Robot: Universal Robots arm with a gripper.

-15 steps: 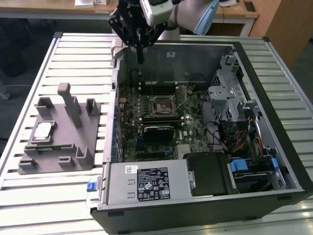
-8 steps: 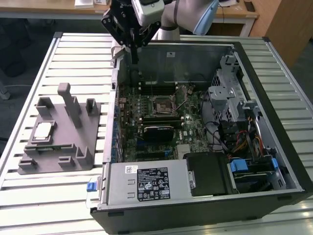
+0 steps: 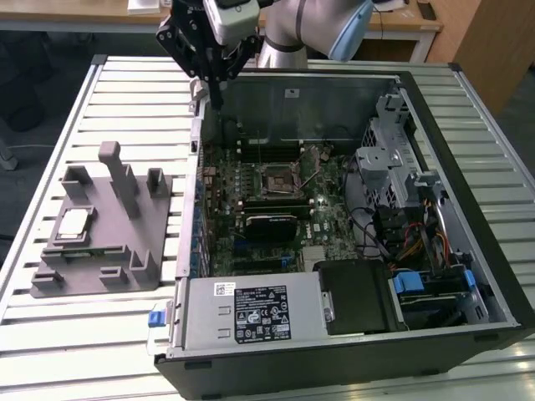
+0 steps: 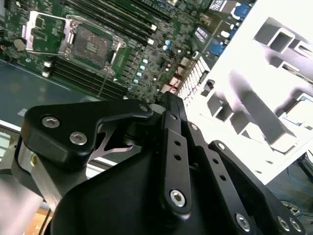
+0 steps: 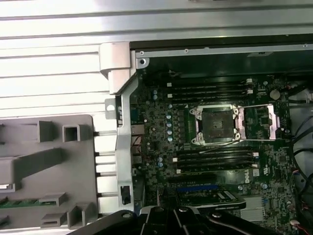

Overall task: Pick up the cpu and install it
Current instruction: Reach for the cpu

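The cpu (image 3: 73, 224), a pale silver square, lies flat in a recess of the grey holder tray (image 3: 125, 251) at the exterior view's left. My gripper (image 3: 219, 104) hangs high over the far left corner of the open computer case (image 3: 351, 351), well away from the cpu. Its black fingers (image 4: 168, 100) point down, drawn together with nothing between them. The motherboard socket (image 3: 278, 180) lies with its metal frame swung open, seen in both wrist views as socket (image 4: 90, 44) and socket (image 5: 217, 125).
The case lies on a slatted metal table (image 3: 125, 92). Inside are memory slots (image 5: 210, 90), a power supply (image 3: 251, 313), drive cages (image 3: 401, 142) and cables (image 3: 418, 242). The holder tray has upright pegs (image 3: 121, 180) beside the cpu. A wooden desk (image 3: 84, 17) stands behind.
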